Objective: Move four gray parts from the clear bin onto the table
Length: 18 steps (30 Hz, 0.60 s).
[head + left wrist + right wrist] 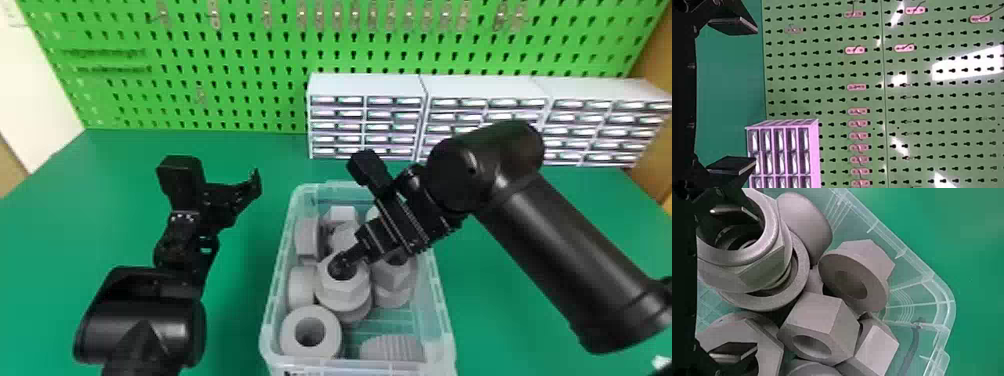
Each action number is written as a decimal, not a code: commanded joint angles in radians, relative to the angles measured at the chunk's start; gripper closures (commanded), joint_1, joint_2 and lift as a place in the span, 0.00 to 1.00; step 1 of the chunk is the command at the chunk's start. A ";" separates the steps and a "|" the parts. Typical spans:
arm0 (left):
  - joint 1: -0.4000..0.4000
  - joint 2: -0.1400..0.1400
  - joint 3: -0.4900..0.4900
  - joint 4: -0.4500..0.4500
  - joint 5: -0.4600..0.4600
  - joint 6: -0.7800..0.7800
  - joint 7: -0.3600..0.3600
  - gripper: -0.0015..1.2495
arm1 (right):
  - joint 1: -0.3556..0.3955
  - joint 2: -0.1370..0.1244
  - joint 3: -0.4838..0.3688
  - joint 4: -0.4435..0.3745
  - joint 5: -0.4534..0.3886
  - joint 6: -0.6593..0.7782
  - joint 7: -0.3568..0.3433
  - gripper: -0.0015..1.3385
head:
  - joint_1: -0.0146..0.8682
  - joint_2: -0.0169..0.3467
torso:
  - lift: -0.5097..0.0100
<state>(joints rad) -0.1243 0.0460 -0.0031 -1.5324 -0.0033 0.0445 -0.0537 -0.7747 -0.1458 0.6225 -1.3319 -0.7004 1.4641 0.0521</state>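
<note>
Left gripper point(755, 96) and right gripper point(757, 282) are empty, fingers wide apart, one right finger at the mouth of a hollow gray part point(344, 295) between the side edges of the clear bin point(444, 310), likely light, rigid, slippery, best pinched across its flats

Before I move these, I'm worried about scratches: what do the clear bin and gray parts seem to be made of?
The clear bin looks like smooth molded plastic: see-through, ribbed, glossy at the rim. The gray parts look matte, probably plastic, from their even, dull gray; coated metal remains possible.
</note>
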 commanded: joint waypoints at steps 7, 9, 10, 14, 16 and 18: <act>0.000 0.000 0.000 0.000 0.003 0.000 0.000 0.09 | 0.000 0.000 -0.007 0.016 -0.013 -0.001 0.000 0.65 | 0.80 0.24 | 0.88; 0.000 0.002 0.000 0.000 0.005 0.000 0.000 0.09 | -0.002 0.002 -0.007 0.019 -0.013 0.005 0.000 0.68 | 0.80 0.24 | 0.88; 0.000 0.002 0.000 0.000 0.005 0.000 0.000 0.09 | -0.003 0.003 -0.007 0.020 -0.013 0.009 0.000 0.71 | 0.80 0.24 | 0.88; 0.000 0.002 0.002 0.000 0.005 0.000 0.000 0.09 | -0.005 0.003 -0.007 0.022 -0.011 0.007 -0.001 0.89 | 0.80 0.24 | 0.88; 0.002 0.002 0.002 0.000 0.006 0.000 0.000 0.09 | -0.005 0.003 -0.007 0.020 -0.011 0.002 -0.001 0.89 | 0.80 0.24 | 0.88; 0.002 0.002 0.002 0.000 0.006 0.000 0.000 0.09 | -0.005 0.003 -0.009 0.020 -0.013 -0.001 -0.001 0.89 | 0.80 0.24 | 0.88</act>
<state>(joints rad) -0.1241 0.0475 -0.0014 -1.5324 0.0018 0.0445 -0.0537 -0.7794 -0.1423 0.6149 -1.3105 -0.7122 1.4698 0.0510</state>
